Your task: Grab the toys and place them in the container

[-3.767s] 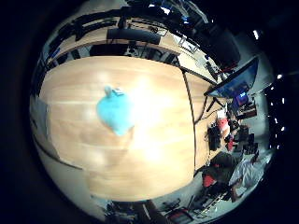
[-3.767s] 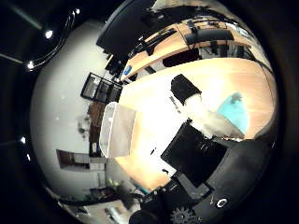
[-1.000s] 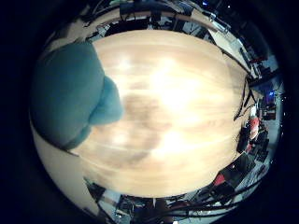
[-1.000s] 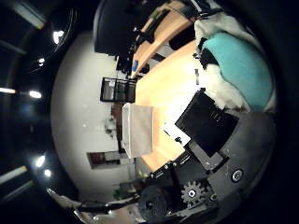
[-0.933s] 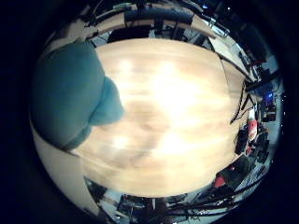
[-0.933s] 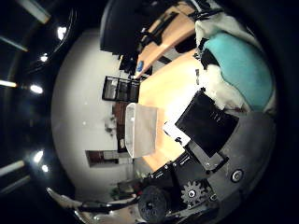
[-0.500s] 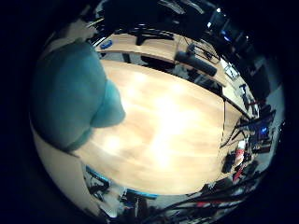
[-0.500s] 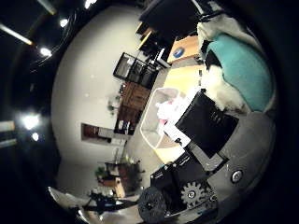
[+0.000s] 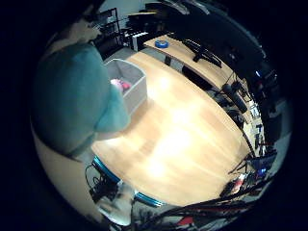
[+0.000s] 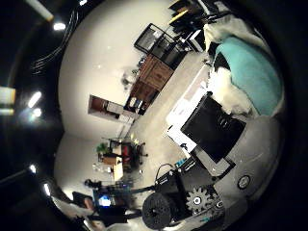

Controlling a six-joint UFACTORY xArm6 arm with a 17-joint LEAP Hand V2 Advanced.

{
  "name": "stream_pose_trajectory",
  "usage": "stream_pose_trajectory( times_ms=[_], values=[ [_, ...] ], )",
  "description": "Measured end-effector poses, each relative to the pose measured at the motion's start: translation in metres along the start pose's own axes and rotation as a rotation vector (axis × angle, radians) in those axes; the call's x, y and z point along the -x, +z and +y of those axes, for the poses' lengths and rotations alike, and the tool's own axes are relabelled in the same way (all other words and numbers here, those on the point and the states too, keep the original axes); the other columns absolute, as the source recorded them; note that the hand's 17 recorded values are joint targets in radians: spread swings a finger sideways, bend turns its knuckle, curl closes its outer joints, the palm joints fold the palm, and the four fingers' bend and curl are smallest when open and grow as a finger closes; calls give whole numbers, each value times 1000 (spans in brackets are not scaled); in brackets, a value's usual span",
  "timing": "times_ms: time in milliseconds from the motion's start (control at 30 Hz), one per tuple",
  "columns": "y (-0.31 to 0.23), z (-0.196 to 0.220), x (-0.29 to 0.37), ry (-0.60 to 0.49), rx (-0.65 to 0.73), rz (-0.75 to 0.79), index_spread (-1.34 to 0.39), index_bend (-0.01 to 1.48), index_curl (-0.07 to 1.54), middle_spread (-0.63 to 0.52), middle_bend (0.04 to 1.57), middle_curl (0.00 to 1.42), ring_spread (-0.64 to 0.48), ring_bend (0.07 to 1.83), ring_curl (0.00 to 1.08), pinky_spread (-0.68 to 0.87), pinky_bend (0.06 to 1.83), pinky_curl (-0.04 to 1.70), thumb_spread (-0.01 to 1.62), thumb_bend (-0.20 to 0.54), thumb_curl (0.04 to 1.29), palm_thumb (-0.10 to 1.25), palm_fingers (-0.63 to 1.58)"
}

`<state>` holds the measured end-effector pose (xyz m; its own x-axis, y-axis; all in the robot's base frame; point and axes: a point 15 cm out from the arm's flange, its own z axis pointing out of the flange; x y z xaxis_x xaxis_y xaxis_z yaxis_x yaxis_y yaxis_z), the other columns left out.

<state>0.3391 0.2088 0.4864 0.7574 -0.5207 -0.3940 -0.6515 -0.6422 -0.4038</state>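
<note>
A teal plush toy (image 9: 72, 96) fills one side of the right little finger side palm view, close to the palm. In the right thumb side palm view my right hand (image 10: 207, 130) is curled round the same teal toy (image 10: 252, 69), with white fingers (image 10: 223, 89) against it. The toy is held in the air above the wooden table (image 9: 183, 135). A grey open container (image 9: 142, 87) stands on the table beside the toy, with a pink toy (image 9: 119, 85) inside it.
A light wooden desk with a blue round thing (image 9: 162, 43) stands beyond the table. Chairs and desks (image 9: 236, 91) line the table's far side. The right thumb side palm view shows a wall and wooden shelving (image 10: 152, 69).
The hand has lifted and turned with the teal toy still in it. The container with the pink toy has come into the little finger side view; the thumb side view now faces the room.
</note>
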Motion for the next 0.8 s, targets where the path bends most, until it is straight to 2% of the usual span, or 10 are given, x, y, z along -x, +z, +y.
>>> stream_pose_trajectory(
  times_ms=[367, 800],
  values=[
    [27, -18, 57, -92, 10, -124, -221, 1273, 912, -185, 1360, 924, -220, 1454, 786, -241, 1402, 621, 1055, -4, 1075, 946, 1113],
    [43, -35, 72, -125, -4, -129, -220, 1273, 909, -189, 1340, 942, -223, 1436, 811, -241, 1391, 640, 1064, -6, 1099, 938, 1117]
  ],
)
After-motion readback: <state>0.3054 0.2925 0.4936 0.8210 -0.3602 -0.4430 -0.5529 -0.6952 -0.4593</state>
